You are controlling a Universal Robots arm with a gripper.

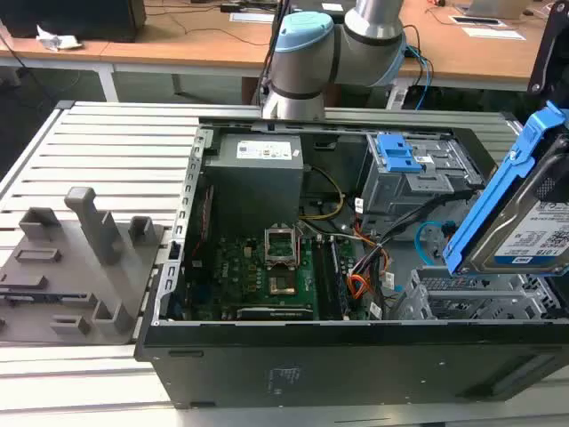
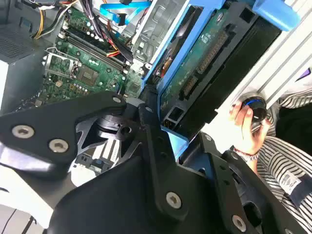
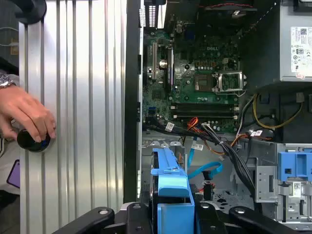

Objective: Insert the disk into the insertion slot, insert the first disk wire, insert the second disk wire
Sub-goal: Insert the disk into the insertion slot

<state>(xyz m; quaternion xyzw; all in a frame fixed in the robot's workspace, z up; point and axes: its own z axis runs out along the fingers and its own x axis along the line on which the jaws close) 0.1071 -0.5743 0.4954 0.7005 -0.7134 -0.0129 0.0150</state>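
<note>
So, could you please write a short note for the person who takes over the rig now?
Gripper: shut on the disk, held tilted above the open case at the exterior view's right.
Insertion slot: below the disk, disk not yet in it.
First disk wire and second disk wire: loose inside the case, not plugged in.
Done: disk picked up. Left: all three insertions.

I find the computer case on the table, the fixture plate beside it on the exterior view's left. In the case: power supply at the far edge, motherboard before it; drive bay at the exterior view's right, insertion slot before it, disk above.
</note>
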